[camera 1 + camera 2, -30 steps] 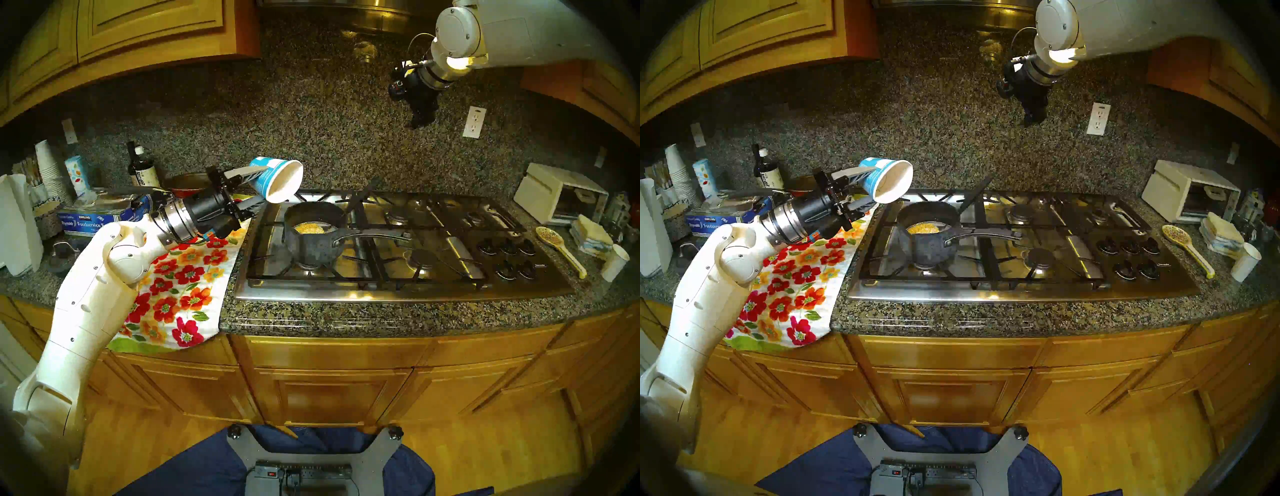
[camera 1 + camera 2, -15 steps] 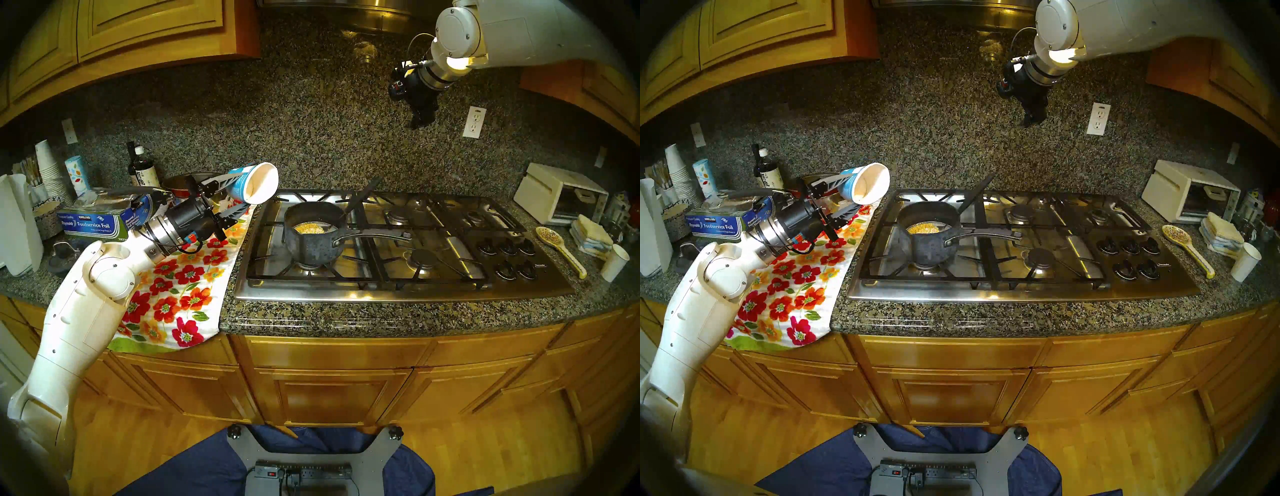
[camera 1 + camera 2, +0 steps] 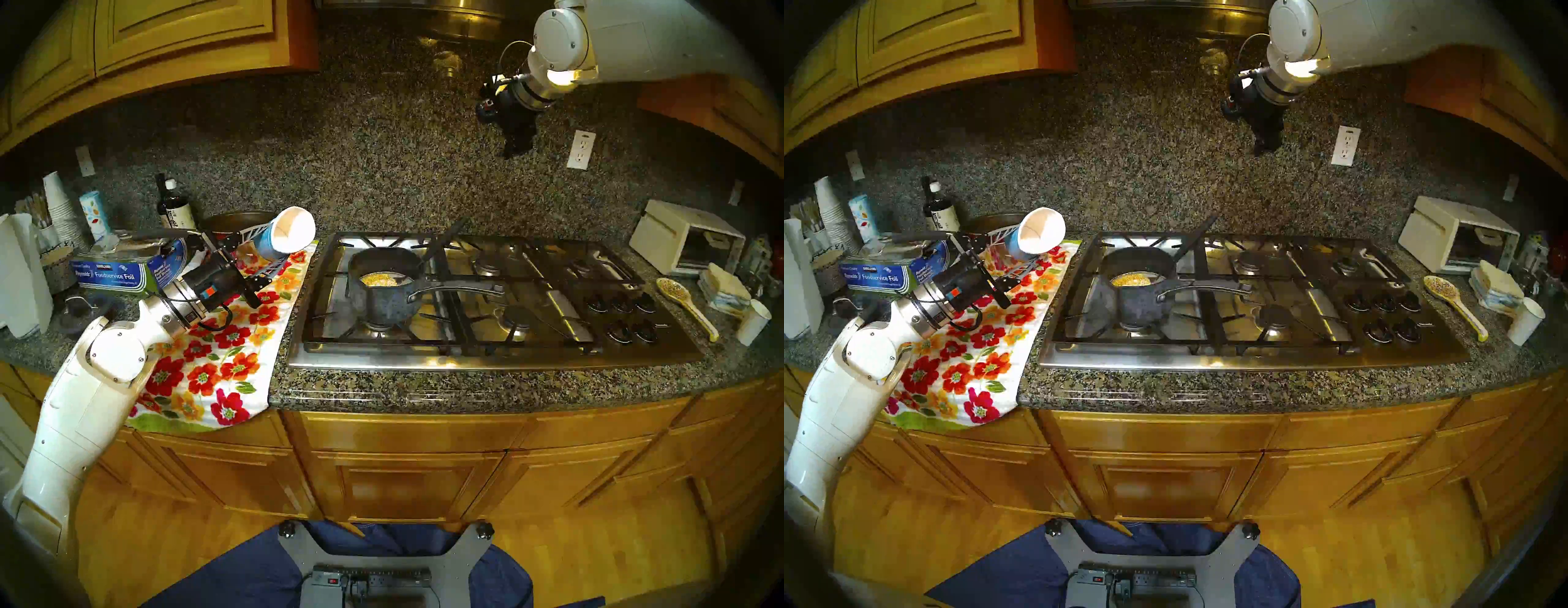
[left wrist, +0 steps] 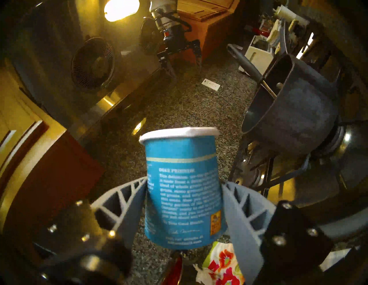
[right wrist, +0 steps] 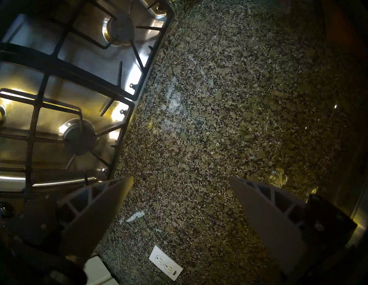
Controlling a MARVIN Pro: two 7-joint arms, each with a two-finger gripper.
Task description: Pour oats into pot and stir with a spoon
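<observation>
On the stove's (image 3: 500, 356) front-left burner you have the pot (image 3: 388, 293), oats (image 3: 378, 279) heaped in its bottom and its handle reaching right over the grates. The spoon (image 3: 441, 240) leans in the pot, its black handle sticking up over the back rim toward the wall. Your left gripper (image 3: 271, 250) has its fingers (image 4: 127, 201) clenched on the blue cup (image 3: 283, 236), which lies tilted with its white mouth facing the pot, over the floral towel (image 3: 220, 365) just left of the stove's edge and apart from the pot's rim. Behind the cup sit a red pan (image 3: 231, 220) and a foil box (image 3: 123, 271), so that side is crowded. Your right gripper (image 5: 180, 183) hangs high by the backsplash, fingers (image 5: 103, 201) released and wide, above the stove's back edge and bare bench (image 5: 229, 111). The stove's right burners stand open.
</observation>
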